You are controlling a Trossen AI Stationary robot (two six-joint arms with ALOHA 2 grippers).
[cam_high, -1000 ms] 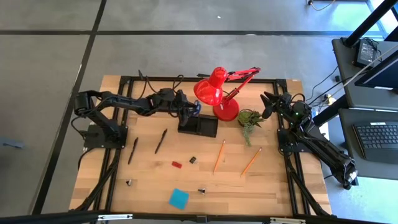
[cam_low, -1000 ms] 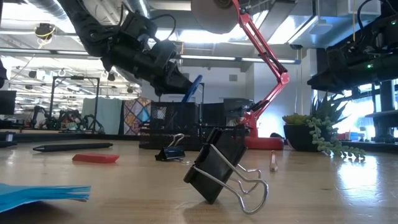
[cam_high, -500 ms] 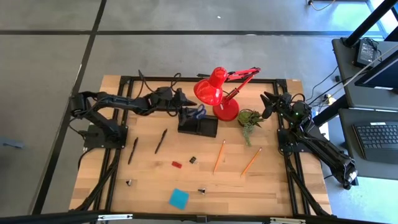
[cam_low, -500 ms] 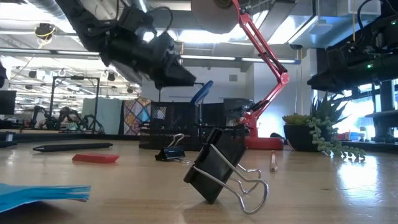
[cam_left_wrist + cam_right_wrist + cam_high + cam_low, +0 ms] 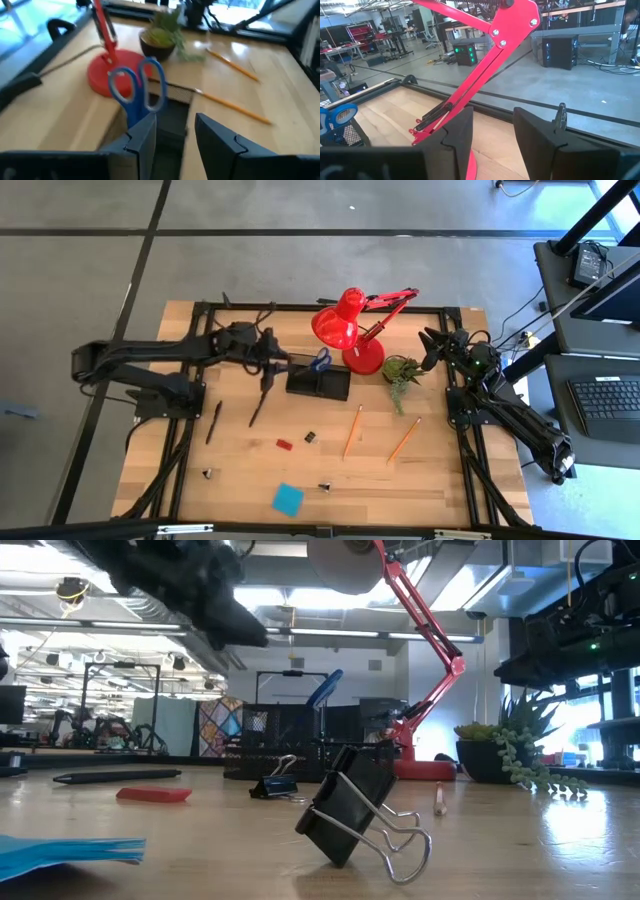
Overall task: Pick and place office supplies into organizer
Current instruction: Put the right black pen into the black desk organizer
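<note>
Standing upright in the organizer (image 5: pixel 319 381), handles up, the blue-handled scissors (image 5: pixel 320 361) look like the only supply put away so far; the rest of the job, as I judge it, lies ahead. The left gripper (image 5: pixel 268 365) hangs just beside the tray's near end, its fingers parted with nothing between them, and the left wrist view shows the scissors (image 5: pixel 135 90) directly ahead of those empty fingers, in the tray next to the red lamp's base (image 5: pixel 111 72).

One dark pen (image 5: pixel 259 406) lies almost under the left gripper, toward the table's front; the second pen (image 5: pixel 214 421) is a little further out on that side. Well in front of the gripper sit the red eraser (image 5: pixel 284 445), a black clip (image 5: pixel 310 437), and, further still, the blue sticky-note pad (image 5: pixel 287 499) with other clips nearby. Two orange pencils (image 5: pixel 352 431) lie beyond the tray toward the right arm.

The right gripper (image 5: pixel 430 348) waits by the potted plant (image 5: pixel 401 370), fingers apart and empty, facing the lamp arm in its wrist view
</note>
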